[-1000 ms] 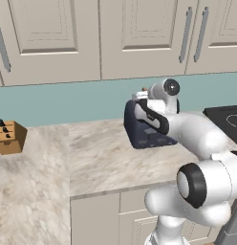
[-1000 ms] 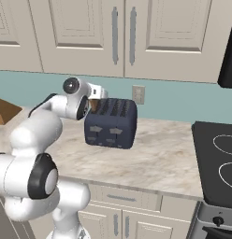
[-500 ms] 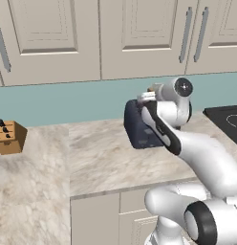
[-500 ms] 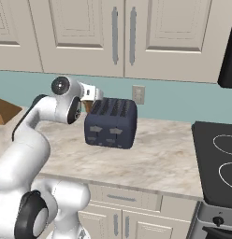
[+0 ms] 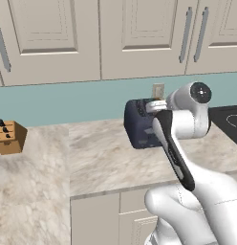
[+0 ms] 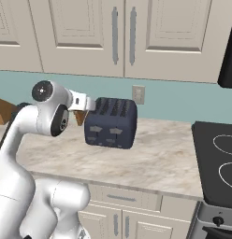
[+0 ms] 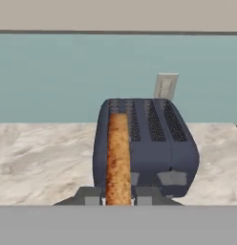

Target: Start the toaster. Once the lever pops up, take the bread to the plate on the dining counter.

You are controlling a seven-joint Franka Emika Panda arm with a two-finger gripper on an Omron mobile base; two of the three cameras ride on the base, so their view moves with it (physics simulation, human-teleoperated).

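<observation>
The dark navy toaster stands on the counter against the teal wall, also seen in the base views. My gripper is shut on the bread, a golden-brown slice seen edge-on between the fingertips, in front of the toaster's left side. In the right base view the bread hangs under the hand just left of the toaster, clear of its slots. All the slots I can see are empty. The plate and the dining counter are out of view.
A tan knife block sits far left on the marbled counter. A black stovetop lies to the right. A wall outlet is behind the toaster. Cabinets hang overhead.
The arm's elbow has swung out and away from the toaster, and the hand has drawn slightly back. The bread has stayed in the grip.
</observation>
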